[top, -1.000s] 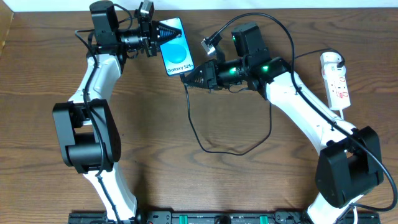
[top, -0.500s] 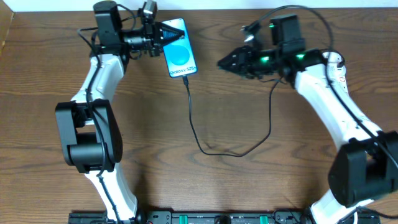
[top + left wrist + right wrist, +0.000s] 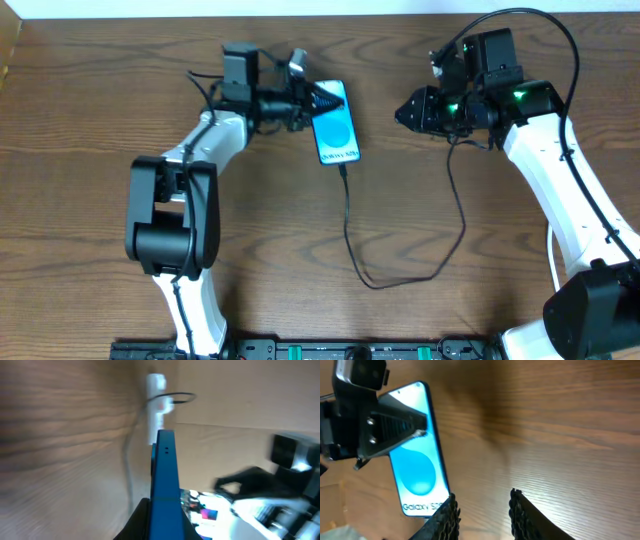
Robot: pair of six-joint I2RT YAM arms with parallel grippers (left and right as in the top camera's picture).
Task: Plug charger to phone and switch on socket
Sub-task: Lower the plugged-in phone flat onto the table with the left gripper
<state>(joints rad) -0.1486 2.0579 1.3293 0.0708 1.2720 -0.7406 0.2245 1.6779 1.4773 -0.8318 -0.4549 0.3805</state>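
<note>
Left jaws (image 3: 322, 100) clamped on phone (image 3: 337, 135) left long side, upper half. Right jaws (image 3: 402, 112) part-open, empty, pointing at phone. Socket (image 3: 155, 420) beyond phone's far end, right-arm side; right arm nearer.

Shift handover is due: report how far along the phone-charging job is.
Looks done: the charger meets the phone at its bottom edge. In hand: the left gripper is shut on the phone; the right gripper hangs open and empty. Left: switching on the socket, too blurred to read its switch.
</note>
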